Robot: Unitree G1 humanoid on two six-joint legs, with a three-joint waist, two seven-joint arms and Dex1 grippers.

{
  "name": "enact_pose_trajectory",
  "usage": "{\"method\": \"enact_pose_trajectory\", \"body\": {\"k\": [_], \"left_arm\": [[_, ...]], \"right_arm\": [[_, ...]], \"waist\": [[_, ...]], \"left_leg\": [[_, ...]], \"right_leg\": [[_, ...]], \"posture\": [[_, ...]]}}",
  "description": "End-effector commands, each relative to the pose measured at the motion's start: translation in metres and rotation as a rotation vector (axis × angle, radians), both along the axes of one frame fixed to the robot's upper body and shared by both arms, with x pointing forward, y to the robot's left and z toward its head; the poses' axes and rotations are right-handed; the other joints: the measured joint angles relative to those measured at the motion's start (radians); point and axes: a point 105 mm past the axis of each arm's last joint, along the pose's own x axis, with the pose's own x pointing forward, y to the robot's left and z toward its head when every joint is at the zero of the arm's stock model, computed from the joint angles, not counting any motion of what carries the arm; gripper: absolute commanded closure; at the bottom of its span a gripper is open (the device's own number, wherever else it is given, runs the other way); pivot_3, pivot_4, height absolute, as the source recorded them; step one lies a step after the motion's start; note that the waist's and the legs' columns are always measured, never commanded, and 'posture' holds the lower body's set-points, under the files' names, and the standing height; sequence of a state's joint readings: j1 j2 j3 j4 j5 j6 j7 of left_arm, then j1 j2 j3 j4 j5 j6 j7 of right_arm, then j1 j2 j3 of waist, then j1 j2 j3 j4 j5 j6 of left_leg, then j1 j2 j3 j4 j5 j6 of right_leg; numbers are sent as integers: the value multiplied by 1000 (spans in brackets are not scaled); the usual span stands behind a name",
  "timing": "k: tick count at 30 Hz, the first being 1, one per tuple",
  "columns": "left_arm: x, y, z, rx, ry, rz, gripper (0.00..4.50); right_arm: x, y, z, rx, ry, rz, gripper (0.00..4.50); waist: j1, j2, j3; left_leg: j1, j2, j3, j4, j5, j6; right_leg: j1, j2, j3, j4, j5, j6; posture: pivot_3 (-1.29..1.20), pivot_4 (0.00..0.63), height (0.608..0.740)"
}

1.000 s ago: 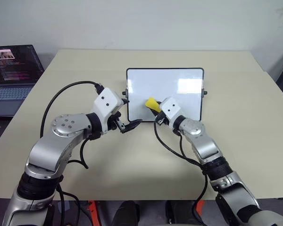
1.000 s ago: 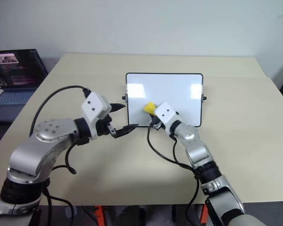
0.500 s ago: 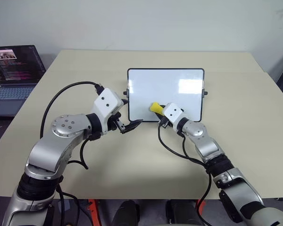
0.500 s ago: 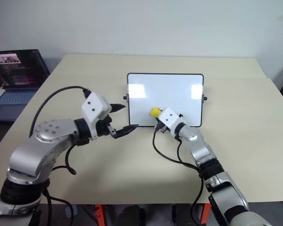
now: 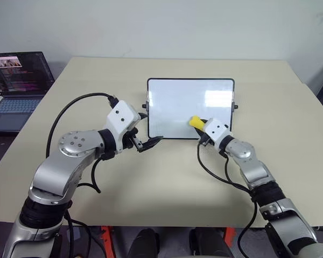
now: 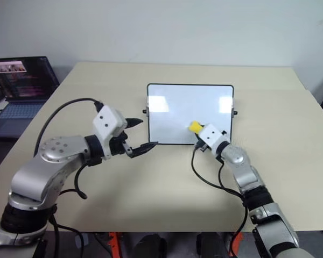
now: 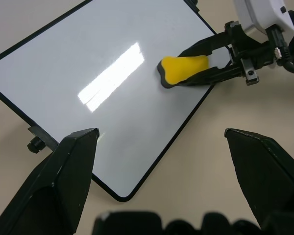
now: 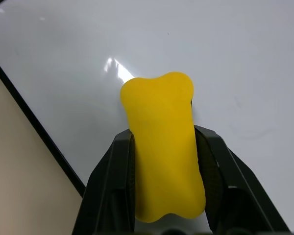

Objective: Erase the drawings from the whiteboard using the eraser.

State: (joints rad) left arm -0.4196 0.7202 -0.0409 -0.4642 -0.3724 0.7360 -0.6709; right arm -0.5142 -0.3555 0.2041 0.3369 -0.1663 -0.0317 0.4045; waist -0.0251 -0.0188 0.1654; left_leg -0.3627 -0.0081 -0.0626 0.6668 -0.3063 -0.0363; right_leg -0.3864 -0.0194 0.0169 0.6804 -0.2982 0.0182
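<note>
- Left eye view: the whiteboard (image 5: 190, 108) lies flat on the beige tabletop (image 5: 151, 177), toward its far middle, its white face showing no clear marks. The right gripper (image 5: 200, 126) reaches over the board's near edge toward its right side, fingers clamped on the yellow eraser (image 5: 195, 122), which sits on the board near the middle of its lower edge. The left gripper (image 5: 144, 138) hangs just off the board's near left corner, its fingers spread wide and holding nothing. A laptop (image 5: 14, 86) with a lit screen stands off the tabletop's far left
- Right eye view: same layout; the eraser (image 6: 195, 127) rests on the white face close to the near frame, and the left fingers (image 6: 133, 122) stand apart beside the board's left edge, one tip close to the small black side knob (image 6: 144, 112)
- Left wrist view: the two left fingers (image 7: 71, 166) rise wide apart with the board's corner between them; beyond, the eraser (image 7: 182, 69) lies on the board, pinched by the right gripper (image 7: 191, 66)
- Right wrist view: the right fingers (image 8: 112, 171) press both long sides of the eraser (image 8: 163, 145), which lies on the board (image 8: 88, 54) near its black frame; faint grey smudges show on the white
</note>
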Motion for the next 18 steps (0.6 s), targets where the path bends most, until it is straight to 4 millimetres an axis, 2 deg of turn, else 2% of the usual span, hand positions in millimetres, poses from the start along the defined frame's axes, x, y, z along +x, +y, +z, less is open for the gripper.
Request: {"method": "enact_pose_trajectory", "body": {"k": [1,9,15,18], "left_arm": [[-1,-2,7,3,-39,-16,0],[0,-3,7,3,-40,-23,0],[0,-4,6,-2,-36,-24,0],[0,-5,6,-5,-34,-26,0]], "right_arm": [[2,-36,-14,-12,69,-126,3125],[-3,-25,7,60,42,-116,3125],[-14,-14,33,205,70,-79,3125],[-18,-15,40,253,101,-91,3125]], "waist": [[-1,0,0],[-1,0,0],[-2,0,0],[-2,0,0]], "left_leg": [[0,0,0,0,0,0],[0,0,0,0,0,0],[-1,0,0,-1,0,0],[-2,0,0,-2,0,0]], "right_leg": [[0,0,0,0,0,0],[0,0,0,0,0,0],[-2,0,0,-1,0,0],[-3,0,0,-1,0,0]], "posture": [[0,150,740],[0,150,740],[0,150,740],[0,150,740]]}}
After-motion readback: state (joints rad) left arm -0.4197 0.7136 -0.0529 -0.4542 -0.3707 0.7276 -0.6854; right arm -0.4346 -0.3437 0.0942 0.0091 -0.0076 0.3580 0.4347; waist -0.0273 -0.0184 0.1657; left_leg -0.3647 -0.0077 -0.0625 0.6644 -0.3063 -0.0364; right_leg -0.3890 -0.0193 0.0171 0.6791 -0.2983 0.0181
